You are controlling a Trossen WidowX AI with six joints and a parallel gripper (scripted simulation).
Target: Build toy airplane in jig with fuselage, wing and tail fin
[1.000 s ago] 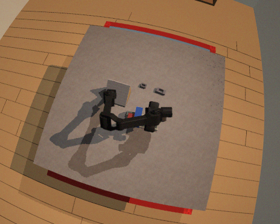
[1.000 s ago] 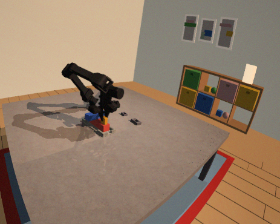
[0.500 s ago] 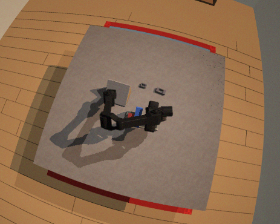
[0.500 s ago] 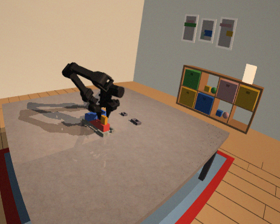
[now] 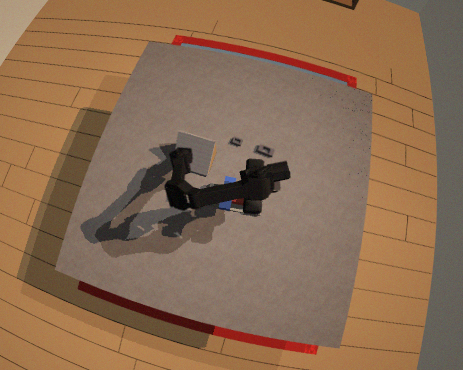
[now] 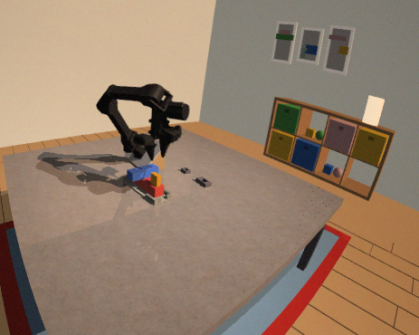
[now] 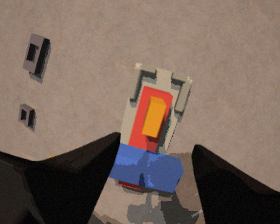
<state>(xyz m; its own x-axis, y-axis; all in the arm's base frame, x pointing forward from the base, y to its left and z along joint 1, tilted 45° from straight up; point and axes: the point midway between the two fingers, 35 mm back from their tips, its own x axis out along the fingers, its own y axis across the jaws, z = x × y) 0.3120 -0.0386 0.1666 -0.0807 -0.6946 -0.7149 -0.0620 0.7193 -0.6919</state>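
Observation:
The red fuselage (image 5: pixel 237 201) (image 6: pixel 157 191) (image 7: pixel 137 131) lies lengthwise in the pale jig cradle (image 6: pixel 155 202) (image 7: pixel 164 75) and looks level. The blue wing (image 5: pixel 229 181) (image 6: pixel 142 172) (image 7: pixel 153 169) lies across the top of the fuselage; its tab and socket are hidden. The orange tail fin (image 6: pixel 156 179) (image 7: pixel 154 118) stands upright on the fuselage near its tail end. My gripper (image 6: pixel 157 157) (image 7: pixel 157 144) is open and empty, above the airplane. In the wrist view its fingertips are apart on either side of the fuselage, near the wing. The top view hides the fin under the arm.
Two dark grey socketed holders, a larger one (image 5: pixel 264 150) (image 6: pixel 204 182) (image 7: pixel 36 53) and a smaller one (image 5: pixel 236 141) (image 6: pixel 185 170) (image 7: pixel 26 115), stand on the table beside the cradle. A light grey slanted panel (image 5: pixel 198 152) stands near the arm's base.

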